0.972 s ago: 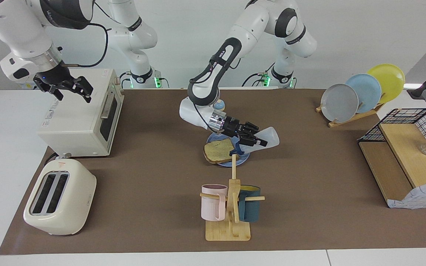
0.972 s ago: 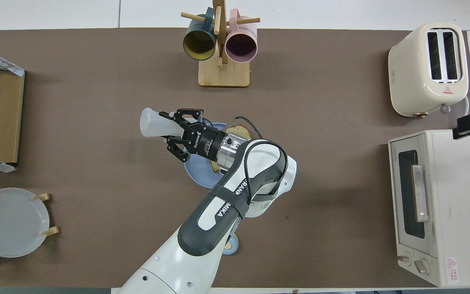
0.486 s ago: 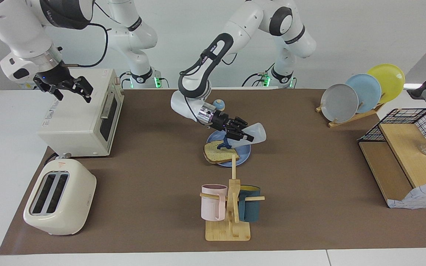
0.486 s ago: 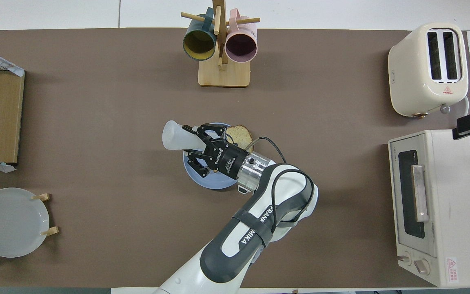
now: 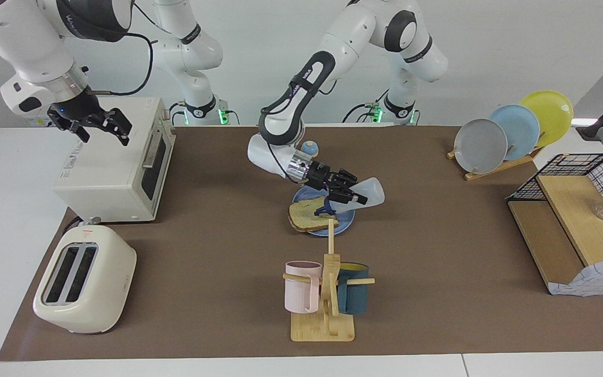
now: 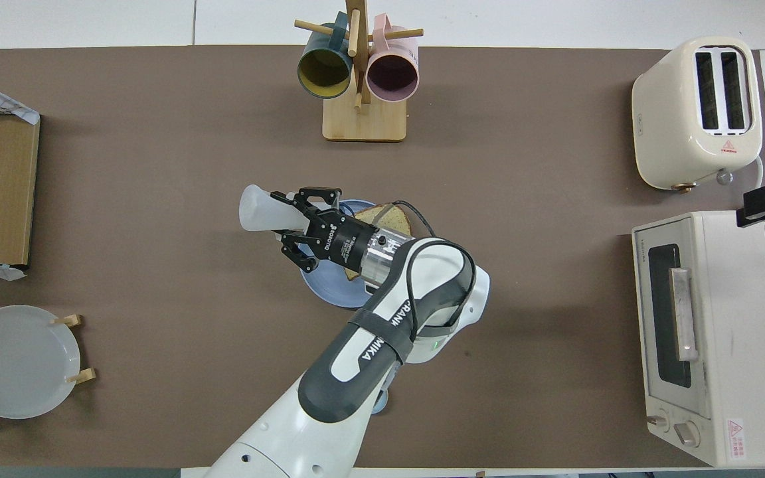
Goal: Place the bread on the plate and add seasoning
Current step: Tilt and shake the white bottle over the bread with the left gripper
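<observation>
Gripping the seasoning (image 5: 367,191) bottle around its middle, the left gripper (image 5: 353,197) hung over the plate (image 5: 347,221) with its jaws clamped on the frosted-white body. The bottle was tipped steeply, its wide base raised toward the left arm's end of the tabletop (image 5: 437,251) and its dark navy spouted cap (image 5: 324,210) pointing down at the bread (image 5: 309,215). In the facing view the spout sat just above the slice's upper face; whether it touched the crumb could not be told. The bread lay flat on the periwinkle-blue plate, covering the part of it toward the right arm's end, with its brown crust reaching the rim. In the overhead view the left gripper (image 6: 297,224) and wrist hid much of the plate (image 6: 329,292) and part of the bread (image 6: 382,216), while the bottle (image 6: 259,210) jutted out past the plate's edge.

Farther from the robots than the plate stood a wooden mug tree (image 5: 326,293) carrying a pink mug (image 5: 301,287) and a dark teal mug (image 5: 354,296). Nearer to the robots than the plate, a small blue-domed knob (image 5: 309,148) showed beside the left arm's wrist.

The right gripper (image 5: 103,127) waited in the air over the white toaster oven (image 5: 118,162), its jaws spread wide and holding nothing. A cream two-slot toaster (image 5: 84,280) sat farther from the robots than the oven. Toward the left arm's end, a rack (image 5: 495,166) held grey-blue, sky-blue and yellow plates upright, and a wooden shelf with a wire basket (image 5: 573,220) stood at the tabletop's edge.
</observation>
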Robot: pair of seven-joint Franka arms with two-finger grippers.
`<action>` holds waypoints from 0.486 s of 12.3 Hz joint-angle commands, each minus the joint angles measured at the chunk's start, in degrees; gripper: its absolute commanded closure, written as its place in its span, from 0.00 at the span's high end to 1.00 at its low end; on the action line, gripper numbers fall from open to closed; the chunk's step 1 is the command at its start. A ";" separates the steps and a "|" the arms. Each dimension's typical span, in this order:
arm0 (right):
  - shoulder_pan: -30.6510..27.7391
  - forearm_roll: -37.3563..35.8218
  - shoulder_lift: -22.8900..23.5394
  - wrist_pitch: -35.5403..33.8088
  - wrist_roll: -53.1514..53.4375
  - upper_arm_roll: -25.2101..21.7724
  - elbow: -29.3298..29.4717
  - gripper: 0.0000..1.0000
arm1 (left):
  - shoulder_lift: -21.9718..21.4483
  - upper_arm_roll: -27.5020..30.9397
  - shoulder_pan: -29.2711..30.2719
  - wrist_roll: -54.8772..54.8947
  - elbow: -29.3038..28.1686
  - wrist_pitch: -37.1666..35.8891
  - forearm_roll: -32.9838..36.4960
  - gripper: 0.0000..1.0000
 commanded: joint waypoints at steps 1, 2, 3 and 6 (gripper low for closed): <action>-0.75 -0.23 -1.34 0.49 -0.95 0.46 -1.55 1.00 | -0.17 0.01 1.17 0.36 -0.38 1.31 1.19 0.00; -0.75 -0.23 -1.34 0.49 -0.95 0.46 -1.55 1.00 | -0.25 0.01 0.56 0.36 -0.03 1.14 0.67 0.00; -0.75 -0.23 -1.34 0.49 -0.95 0.46 -1.55 1.00 | -0.43 -0.07 0.04 0.44 0.24 0.52 0.23 0.00; -0.75 -0.23 -1.43 0.49 -0.95 0.46 -1.55 1.00 | -7.96 -0.16 -2.34 0.45 0.15 0.17 -8.10 0.00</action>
